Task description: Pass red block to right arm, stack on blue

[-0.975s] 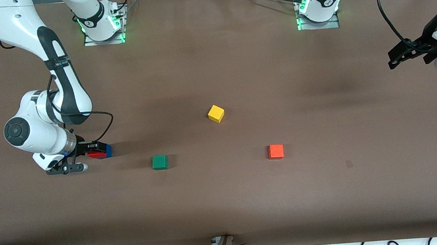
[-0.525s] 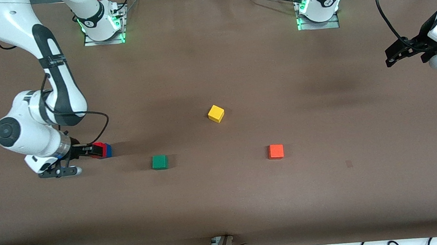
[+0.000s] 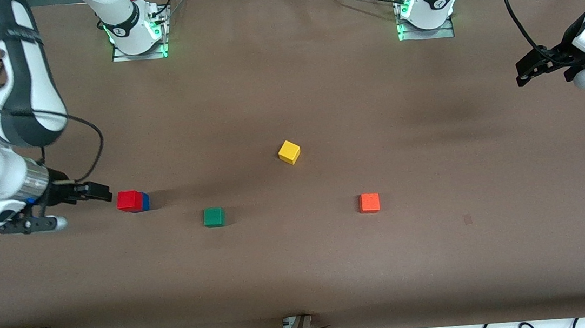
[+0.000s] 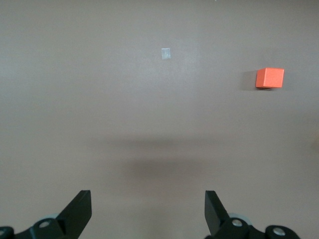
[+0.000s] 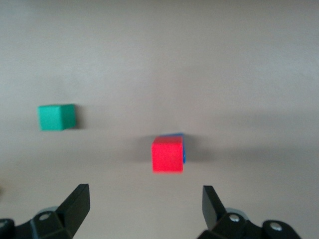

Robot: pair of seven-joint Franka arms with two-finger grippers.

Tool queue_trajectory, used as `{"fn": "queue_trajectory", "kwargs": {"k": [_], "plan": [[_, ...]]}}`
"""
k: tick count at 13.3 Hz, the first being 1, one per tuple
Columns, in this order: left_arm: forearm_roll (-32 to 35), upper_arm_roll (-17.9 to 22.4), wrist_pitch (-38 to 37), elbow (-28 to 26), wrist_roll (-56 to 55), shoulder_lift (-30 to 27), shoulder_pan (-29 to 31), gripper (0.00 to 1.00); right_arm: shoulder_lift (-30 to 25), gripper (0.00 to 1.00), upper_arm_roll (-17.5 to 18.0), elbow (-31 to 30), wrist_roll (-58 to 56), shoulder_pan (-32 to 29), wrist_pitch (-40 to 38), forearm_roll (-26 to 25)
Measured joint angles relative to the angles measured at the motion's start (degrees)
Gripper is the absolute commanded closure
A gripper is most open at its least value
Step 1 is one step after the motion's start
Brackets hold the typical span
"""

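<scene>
The red block (image 3: 129, 200) sits on the blue cube (image 3: 145, 201), of which only an edge shows, near the right arm's end of the table. My right gripper (image 3: 102, 193) is open and empty, raised well above the stack. In the right wrist view the red block (image 5: 167, 154) lies ahead of the open fingers (image 5: 144, 204), with a blue sliver (image 5: 183, 149) beside it. My left gripper (image 3: 525, 72) waits open and empty in the air at the left arm's end; the left wrist view (image 4: 148, 206) shows bare table between its fingers.
A green cube (image 3: 214, 217) lies beside the stack toward the table's middle, also in the right wrist view (image 5: 57, 117). A yellow cube (image 3: 289, 152) and an orange cube (image 3: 369, 202) lie mid-table. The orange cube (image 4: 269, 78) shows in the left wrist view.
My right gripper has opened off the red block and risen nearly straight up. The red block stays on the blue cube. The left arm barely moved.
</scene>
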Motion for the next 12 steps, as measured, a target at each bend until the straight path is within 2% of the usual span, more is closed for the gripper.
{"fn": "queue_trajectory", "kwargs": {"k": [4, 7, 12], "plan": [[0.0, -0.02, -0.16, 0.13, 0.02, -0.02, -0.12, 0.0, -10.86, 0.0, -0.91, 0.22, 1.11, -0.07, -12.57, -5.16], [0.0, -0.02, -0.24, 0.16, 0.06, -0.03, -0.16, 0.0, -16.92, 0.0, -0.41, 0.01, 2.46, 0.0, -18.62, -8.53], [0.0, -0.02, -0.26, 0.16, 0.1, -0.02, -0.23, 0.0, -19.18, 0.0, 6.88, -1.38, 4.58, -3.35, -20.06, -11.92]]}}
